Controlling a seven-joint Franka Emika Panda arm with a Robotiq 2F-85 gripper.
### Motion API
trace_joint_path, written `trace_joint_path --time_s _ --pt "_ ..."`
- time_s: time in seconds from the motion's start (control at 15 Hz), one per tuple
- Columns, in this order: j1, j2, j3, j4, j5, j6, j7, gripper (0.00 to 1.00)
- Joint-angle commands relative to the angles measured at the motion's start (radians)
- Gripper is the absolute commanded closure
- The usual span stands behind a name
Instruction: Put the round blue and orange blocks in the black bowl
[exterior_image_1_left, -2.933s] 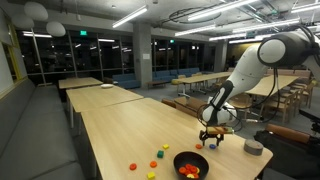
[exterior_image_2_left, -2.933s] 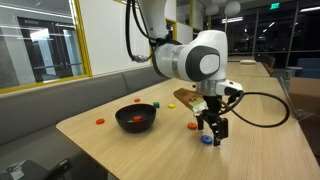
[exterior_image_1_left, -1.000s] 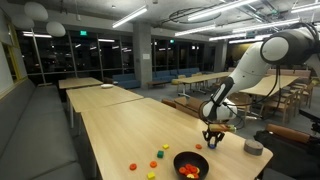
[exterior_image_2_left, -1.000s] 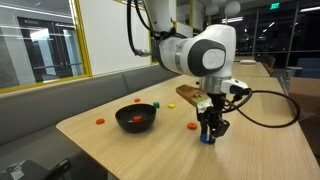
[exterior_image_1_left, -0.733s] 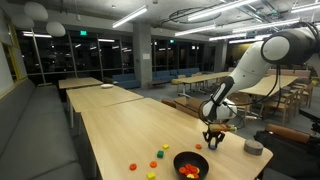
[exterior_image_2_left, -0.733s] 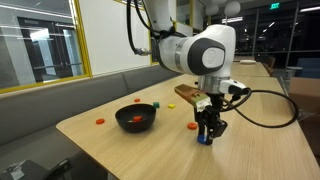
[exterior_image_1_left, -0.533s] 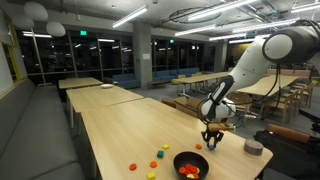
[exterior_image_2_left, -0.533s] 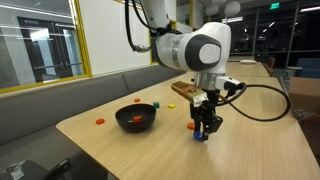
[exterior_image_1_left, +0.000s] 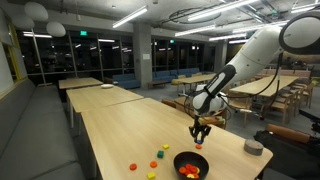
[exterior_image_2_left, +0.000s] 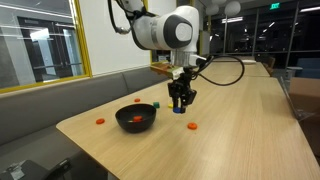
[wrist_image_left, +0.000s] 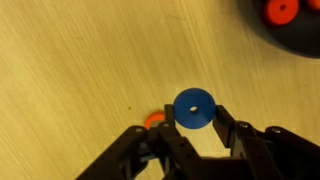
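My gripper is shut on the round blue block, a flat disc with a small centre hole, and holds it clear of the wooden table. The round orange block lies on the table just below it, half hidden by a finger. In both exterior views the gripper hangs above the table near the black bowl, with the orange block on the table beside it. Red-orange pieces lie in the bowl, whose edge shows at the top right of the wrist view.
Several small coloured blocks lie on the table beyond the bowl, and a red one lies alone near the table edge. A grey round container stands at the table's end. Benches and other tables surround this one.
The gripper has risen from the table with the blue block and moved toward the black bowl. The orange block stays on the table where it was.
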Motion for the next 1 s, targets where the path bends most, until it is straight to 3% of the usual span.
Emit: trace_joint_path --time_s 0.0,0.4,0.93 --pt "0.050 -0.081 0.042 -0.031 -0.010 -0.036 0.014 0.80" --pt "0.106 -0.108 0.121 -0.047 0.012 -0.067 0.004 0.80" --pt "0.130 -0.088 0.167 -0.076 0.054 -0.108 -0.010 0.80"
